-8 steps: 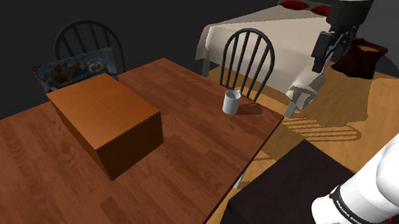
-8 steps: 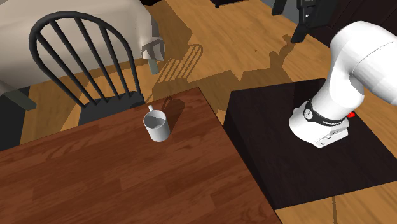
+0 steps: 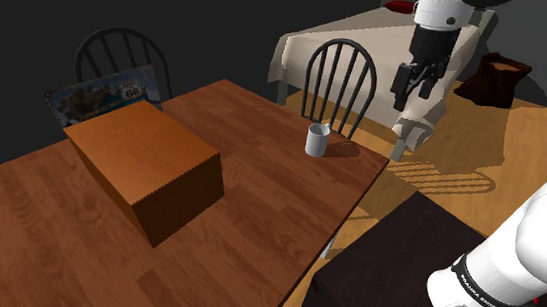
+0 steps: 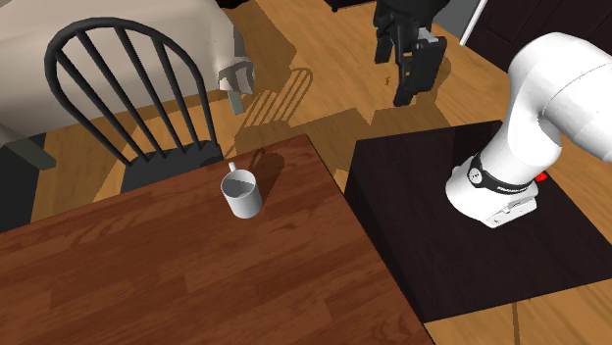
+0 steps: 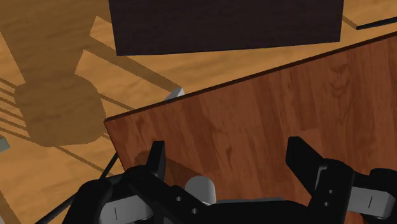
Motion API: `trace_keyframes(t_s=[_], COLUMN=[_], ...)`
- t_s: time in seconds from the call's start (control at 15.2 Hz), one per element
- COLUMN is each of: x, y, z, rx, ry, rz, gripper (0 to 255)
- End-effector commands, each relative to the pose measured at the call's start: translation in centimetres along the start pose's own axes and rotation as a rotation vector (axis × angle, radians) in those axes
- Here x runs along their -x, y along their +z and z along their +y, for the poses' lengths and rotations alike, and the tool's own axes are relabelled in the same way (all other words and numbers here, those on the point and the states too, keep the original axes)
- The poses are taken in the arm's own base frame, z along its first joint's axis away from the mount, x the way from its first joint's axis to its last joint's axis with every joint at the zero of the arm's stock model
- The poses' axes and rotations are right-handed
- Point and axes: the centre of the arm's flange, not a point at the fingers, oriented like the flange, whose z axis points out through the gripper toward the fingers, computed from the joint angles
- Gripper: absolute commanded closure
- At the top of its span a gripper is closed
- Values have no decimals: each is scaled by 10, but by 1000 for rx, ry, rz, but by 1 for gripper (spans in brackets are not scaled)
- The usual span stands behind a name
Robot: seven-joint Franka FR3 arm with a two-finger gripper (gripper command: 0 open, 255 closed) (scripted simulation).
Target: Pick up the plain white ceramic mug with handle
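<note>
As tool [image 5: 226,150] gapes, mug [image 3: 316,139] apart, box [image 3: 145,163] shoulder-side

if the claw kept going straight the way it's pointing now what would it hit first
Probably the wooden table top, near its corner: that is what lies ahead of the open claw in the wrist view. The mug seems off that line, but depth is unclear.

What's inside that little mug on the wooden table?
In the second exterior view the mug looks empty: only its shaded inner wall shows. Its own near wall covers the deepest part, so that cannot be checked.
</note>
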Motion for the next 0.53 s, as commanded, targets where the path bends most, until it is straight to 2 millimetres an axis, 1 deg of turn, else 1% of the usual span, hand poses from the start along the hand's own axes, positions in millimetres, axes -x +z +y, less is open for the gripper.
trace_keyframes(t_s=[0.0, 0.46], x=[-22, -89], y=[17, 73], z=[-3, -8], rx=[-5, -21], ry=[8, 36], rz=[13, 47], gripper=[0, 0])
